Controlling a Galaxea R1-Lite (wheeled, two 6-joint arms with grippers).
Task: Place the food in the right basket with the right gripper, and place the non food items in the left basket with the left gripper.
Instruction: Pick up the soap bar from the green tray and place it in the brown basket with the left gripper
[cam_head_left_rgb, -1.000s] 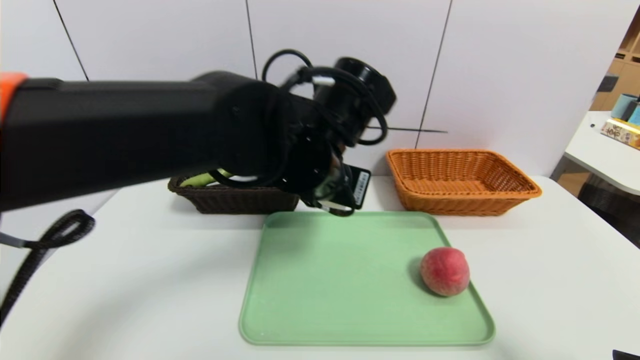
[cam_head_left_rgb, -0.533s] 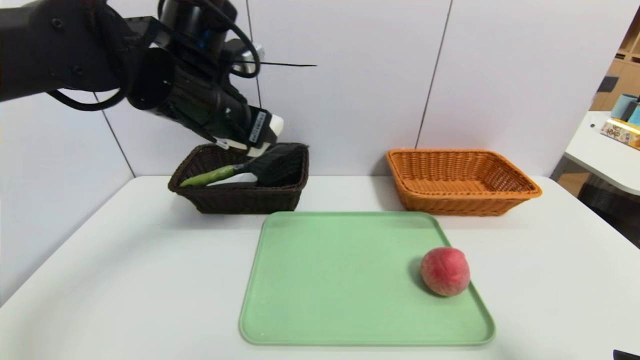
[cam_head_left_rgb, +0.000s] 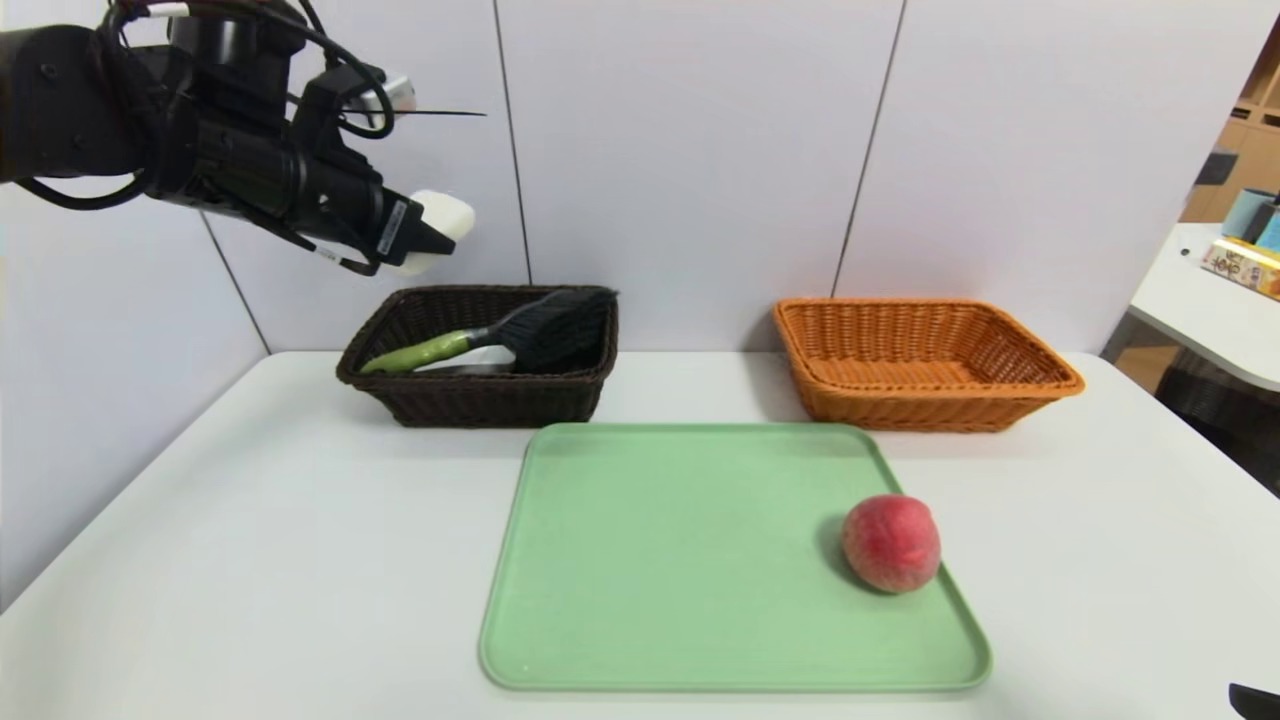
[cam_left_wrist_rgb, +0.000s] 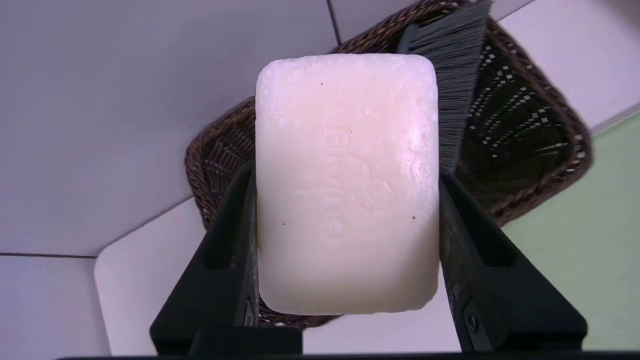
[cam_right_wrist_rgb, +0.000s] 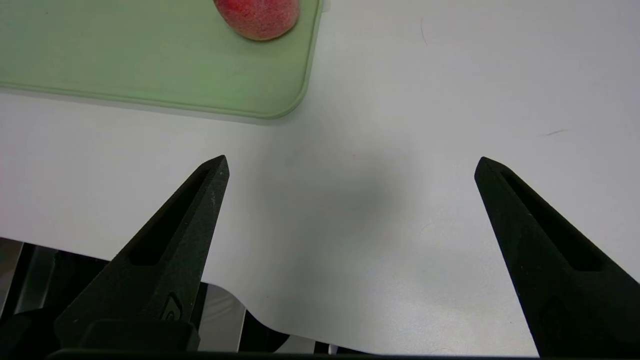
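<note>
Left gripper: the black left gripper (cam_head_left_rgb: 430, 240), upper left of the head view, has its jaws closed on a white, rounded rectangular soap-like bar (cam_left_wrist_rgb: 347, 185), above the dark basket; faint raised lettering on the bar is hard to read.
Dark brown woven basket (cam_head_left_rgb: 490, 402): left of centre, holding a green-handled brush with dark grey bristles (cam_head_left_rgb: 420, 353) and a white item (cam_head_left_rgb: 480, 360) mostly hidden beneath it.
Orange-tan woven basket (cam_head_left_rgb: 925, 410): right of centre, with flared sides.
Round red-pink peach (cam_head_left_rgb: 891, 543): lower right, on the right side of a pale green rectangular tray (cam_head_left_rgb: 690, 570); cut off by the top edge in the right wrist view.
Right gripper: the black right gripper (cam_right_wrist_rgb: 352, 167) has its jaws wide apart over the white table (cam_right_wrist_rgb: 400, 100); only a dark tip enters the head view's lower right corner.
</note>
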